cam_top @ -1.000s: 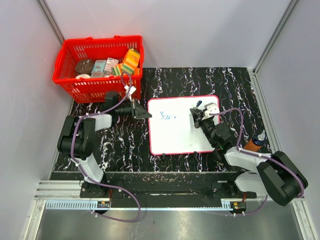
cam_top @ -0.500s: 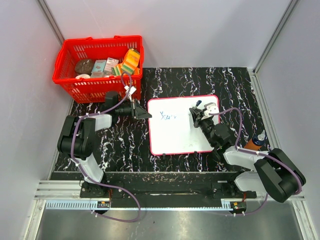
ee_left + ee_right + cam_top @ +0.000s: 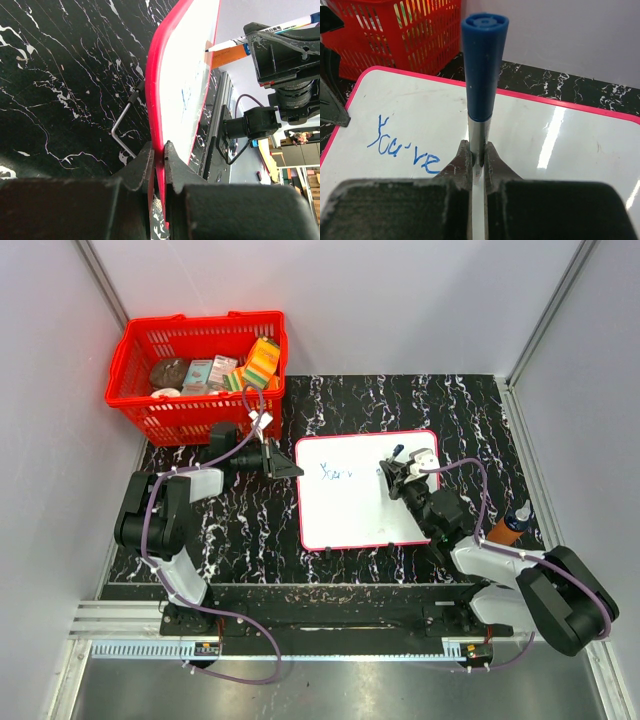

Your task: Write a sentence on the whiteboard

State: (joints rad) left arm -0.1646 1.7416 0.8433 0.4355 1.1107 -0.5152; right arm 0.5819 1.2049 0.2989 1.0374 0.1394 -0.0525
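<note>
The whiteboard (image 3: pixel 352 518), red-framed, stands propped at a slant on the black marbled table. Blue writing reading "You've" (image 3: pixel 337 474) sits on its left half and also shows in the right wrist view (image 3: pixel 402 145). My left gripper (image 3: pixel 293 470) is shut on the board's left edge, the red frame (image 3: pixel 156 100) pinched between the jaws (image 3: pixel 159 152). My right gripper (image 3: pixel 394 473) is shut on a blue-capped marker (image 3: pixel 481 75), held upright over the upper right part of the board (image 3: pixel 555 135), right of the writing. The marker tip shows at the board's surface in the left wrist view.
A red basket (image 3: pixel 197 370) full of groceries stands at the back left, just behind the left gripper. An orange bottle with a blue cap (image 3: pixel 510 524) stands right of the right arm. A bent metal wire (image 3: pixel 122 129) lies under the board's edge.
My right gripper with the marker shifted slightly left and then back right over the board. The left gripper and the board have not moved.
</note>
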